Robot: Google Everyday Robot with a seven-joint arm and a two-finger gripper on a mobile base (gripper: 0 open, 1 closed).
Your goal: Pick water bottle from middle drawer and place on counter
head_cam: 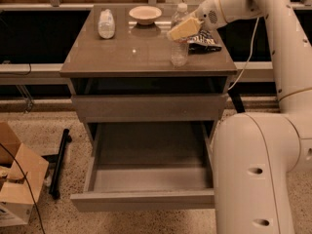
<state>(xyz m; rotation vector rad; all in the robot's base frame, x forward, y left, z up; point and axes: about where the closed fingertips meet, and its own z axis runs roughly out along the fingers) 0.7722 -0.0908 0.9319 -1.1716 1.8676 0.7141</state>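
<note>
Arm [275, 28] outstretched, gripper [178, 30] at water bottle [179, 52]

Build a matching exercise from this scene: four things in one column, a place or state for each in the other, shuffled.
1 water bottle
2 bowl
3 middle drawer
4 gripper

A pulled open
B upright on the counter, right side
C at the water bottle's shoulder, above the counter
D back of the counter, middle

Pairs: 1-B, 2-D, 3-A, 4-C
</note>
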